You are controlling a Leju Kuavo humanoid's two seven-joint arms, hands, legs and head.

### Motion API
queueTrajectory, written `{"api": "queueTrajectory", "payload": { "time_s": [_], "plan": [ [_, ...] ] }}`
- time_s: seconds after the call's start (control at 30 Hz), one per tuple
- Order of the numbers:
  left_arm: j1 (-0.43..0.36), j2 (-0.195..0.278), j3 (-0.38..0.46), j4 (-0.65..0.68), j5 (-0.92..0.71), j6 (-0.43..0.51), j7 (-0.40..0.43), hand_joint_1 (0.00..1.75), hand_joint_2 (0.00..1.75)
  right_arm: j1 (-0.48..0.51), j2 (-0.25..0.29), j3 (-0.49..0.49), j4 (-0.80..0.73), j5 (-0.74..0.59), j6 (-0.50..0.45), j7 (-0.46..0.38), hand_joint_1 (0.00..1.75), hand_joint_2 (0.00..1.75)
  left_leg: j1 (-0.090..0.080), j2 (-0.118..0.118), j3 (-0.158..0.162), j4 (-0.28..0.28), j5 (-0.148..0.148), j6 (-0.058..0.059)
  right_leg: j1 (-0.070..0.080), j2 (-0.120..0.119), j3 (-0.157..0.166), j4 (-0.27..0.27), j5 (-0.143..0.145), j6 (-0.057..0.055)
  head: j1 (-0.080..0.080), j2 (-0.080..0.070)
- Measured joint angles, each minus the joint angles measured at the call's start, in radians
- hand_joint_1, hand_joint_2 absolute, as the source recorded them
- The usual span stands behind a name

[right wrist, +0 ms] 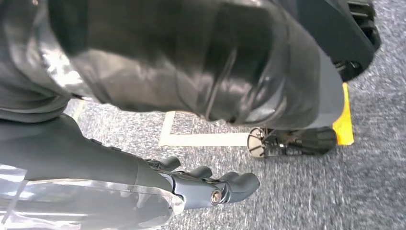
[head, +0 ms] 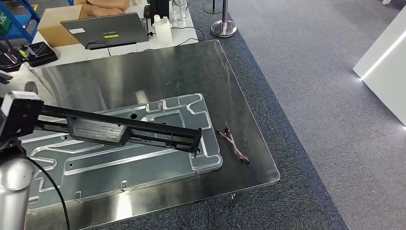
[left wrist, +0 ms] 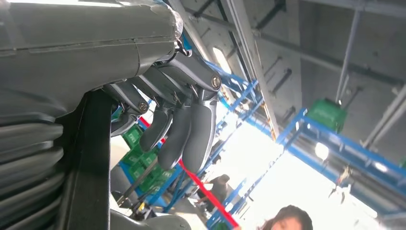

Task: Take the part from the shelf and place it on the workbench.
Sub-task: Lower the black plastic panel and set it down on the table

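The part (head: 124, 128) is a long black bar with a ribbed block near its middle, hanging over the workbench (head: 158, 72) from nine o'clock toward centre, above a silver stamped panel (head: 143, 158). The left hand (left wrist: 163, 110) grips its end, fingers (left wrist: 196, 139) curled around it. The right hand (right wrist: 210, 187) holds nothing, fingers loosely apart.

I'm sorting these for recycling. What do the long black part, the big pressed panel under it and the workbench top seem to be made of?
Long black part: probably moulded plastic, matte black with ribbed detail, though painted metal is possible.
Pressed panel: bare sheet metal, perhaps aluminium, silvery satin with stamped ridges.
Workbench: seemingly stainless steel, brushed and mirror-like, reflecting the ceiling lights.
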State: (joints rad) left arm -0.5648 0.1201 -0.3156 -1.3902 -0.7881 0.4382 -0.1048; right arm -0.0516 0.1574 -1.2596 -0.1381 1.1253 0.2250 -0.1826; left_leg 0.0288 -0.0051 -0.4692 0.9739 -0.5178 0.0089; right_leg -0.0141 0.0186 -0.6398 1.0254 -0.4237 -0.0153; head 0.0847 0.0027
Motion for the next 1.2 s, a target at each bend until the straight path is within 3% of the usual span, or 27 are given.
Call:
{"api": "queueTrajectory", "payload": {
  "time_s": [0.1,0.23,0.47,0.6,0.73,0.87,1.2],
  "plan": [
    [-0.009,-0.008,-0.015,0.042,-0.023,-0.004,0.01,1.75,1.75,-0.001,0.001,0.0,0.0,0.003,0.003,0.0,0.0,0.0,0.001,0.0,0.001,-0.004,-0.001,-0.009,0.002,0.0,0.001,0.0,0.0,-0.001,0.0,0.0],
    [-0.017,-0.017,-0.03,0.098,-0.055,-0.006,0.019,1.75,1.75,-0.001,0.001,0.0,0.0,0.006,0.007,-0.003,0.0,0.0,0.003,0.001,0.002,-0.006,-0.001,-0.036,0.002,0.0,0.001,0.002,0.0,-0.002,0.0,0.0],
    [-0.026,-0.032,-0.046,0.192,-0.076,-0.03,0.038,1.75,1.75,-0.001,0.001,0.0,0.0,0.007,0.009,0.001,0.0,0.0,0.002,0.001,0.003,-0.002,-0.002,-0.039,0.001,-0.001,0.005,0.002,0.001,-0.001,0.0,0.0],
    [-0.042,-0.043,-0.049,0.256,-0.086,-0.039,0.052,0.0,1.75,-0.001,0.001,0.0,0.0,0.007,0.009,0.005,0.0,0.0,0.002,0.002,0.003,0.001,-0.003,-0.039,0.001,-0.001,0.006,0.002,0.001,0.0,0.0,0.0],
    [-0.057,-0.052,-0.049,0.321,-0.096,-0.04,0.066,0.0,1.75,-0.002,0.001,-0.003,0.0,0.007,0.01,0.006,0.0,0.0,0.002,0.002,0.003,0.002,-0.004,-0.039,0.001,-0.001,0.006,0.001,0.001,0.0,0.0,0.0],
    [-0.076,-0.061,-0.049,0.382,-0.103,-0.054,0.098,0.0,0.0,-0.002,0.001,-0.007,0.0,0.007,0.01,0.006,0.0,0.0,0.002,0.002,0.002,0.002,-0.004,-0.039,0.001,-0.001,0.006,0.001,0.001,0.0,0.0,0.0],
    [-0.121,-0.079,-0.049,0.502,-0.108,-0.089,0.153,0.0,0.0,-0.002,0.003,-0.015,0.0,0.002,0.009,0.016,0.0,0.0,0.002,0.002,0.002,0.002,-0.004,-0.039,0.001,-0.001,0.007,0.001,0.001,0.0,0.0,0.0]
  ]
}}
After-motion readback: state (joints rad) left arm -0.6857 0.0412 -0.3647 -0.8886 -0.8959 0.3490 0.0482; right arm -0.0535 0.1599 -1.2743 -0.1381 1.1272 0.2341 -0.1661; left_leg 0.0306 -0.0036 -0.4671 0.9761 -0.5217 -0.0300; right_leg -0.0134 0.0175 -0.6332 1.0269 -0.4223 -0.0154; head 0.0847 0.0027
